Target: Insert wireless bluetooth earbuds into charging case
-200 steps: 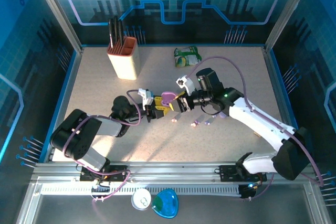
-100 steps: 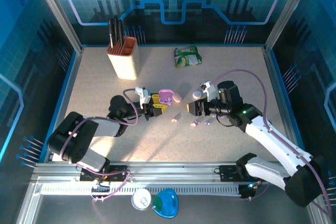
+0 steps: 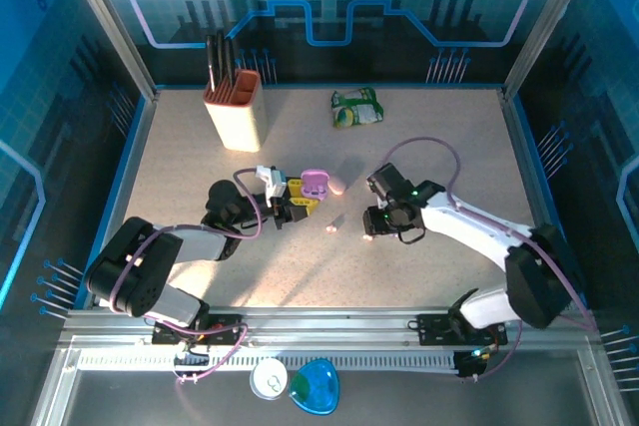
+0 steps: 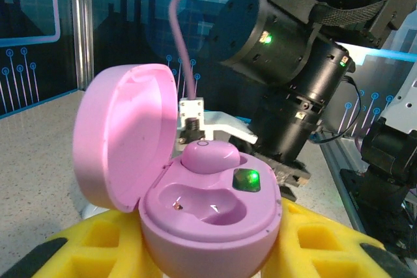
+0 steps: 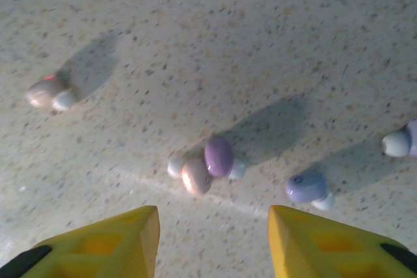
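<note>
Clamping the charging case (image 4: 210,221) between its yellow fingers (image 4: 318,242), the left gripper (image 3: 301,198) holds the lilac shell upright with its lid (image 4: 121,136) swung open to the left. One lilac earbud (image 4: 210,155) sits in the far socket beside a small green light (image 4: 245,178). The near socket (image 4: 195,204) is bare.

The right gripper (image 5: 212,242) hangs low over the table (image 5: 273,37), its two yellow fingers (image 5: 107,239) spread apart with nothing between them. Just ahead of the gap lie two loose earbuds touching each other, a lilac one (image 5: 218,155) and a pale pink one (image 5: 195,176). To their right, a little apart, rests another lilac earbud (image 5: 305,187), and a further one (image 5: 399,142) lies at the right edge of the wrist view. A pale pink earbud (image 5: 49,92) lies alone, well off to the left.

From above, the two grippers sit near mid-table, the left one to the left of the right arm (image 3: 469,224). A knife block (image 3: 236,112) and a green packet (image 3: 356,107) stand near the back edge.
</note>
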Available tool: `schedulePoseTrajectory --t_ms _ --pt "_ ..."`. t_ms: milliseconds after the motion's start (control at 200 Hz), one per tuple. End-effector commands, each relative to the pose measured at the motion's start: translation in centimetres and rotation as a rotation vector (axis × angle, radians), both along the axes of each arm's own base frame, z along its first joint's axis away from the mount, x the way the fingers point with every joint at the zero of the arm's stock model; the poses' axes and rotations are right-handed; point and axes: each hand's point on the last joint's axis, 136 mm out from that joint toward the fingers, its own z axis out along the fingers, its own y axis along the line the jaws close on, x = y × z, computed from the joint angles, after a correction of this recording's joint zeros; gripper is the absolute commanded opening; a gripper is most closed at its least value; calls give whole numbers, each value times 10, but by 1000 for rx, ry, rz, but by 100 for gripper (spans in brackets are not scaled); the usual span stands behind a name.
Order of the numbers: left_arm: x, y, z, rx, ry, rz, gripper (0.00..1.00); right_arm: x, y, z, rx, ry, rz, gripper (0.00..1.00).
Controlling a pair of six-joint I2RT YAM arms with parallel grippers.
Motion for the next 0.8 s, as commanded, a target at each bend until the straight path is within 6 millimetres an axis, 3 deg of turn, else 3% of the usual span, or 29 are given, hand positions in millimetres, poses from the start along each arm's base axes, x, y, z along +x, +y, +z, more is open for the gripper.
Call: schedulePoseTrajectory --t_ms 0,270,555,795 --pt "-2 3 4 1 -45 15 27 5 -16 -6 -157 -5 -31 45" --pt "-5 4 3 4 -37 11 27 11 -1 -28 -229 39 10 42" --pt "-5 4 4 4 -33 8 27 16 -1 -39 -270 52 25 37" --pt "-5 4 4 6 -36 10 28 12 1 -48 -272 80 47 40"
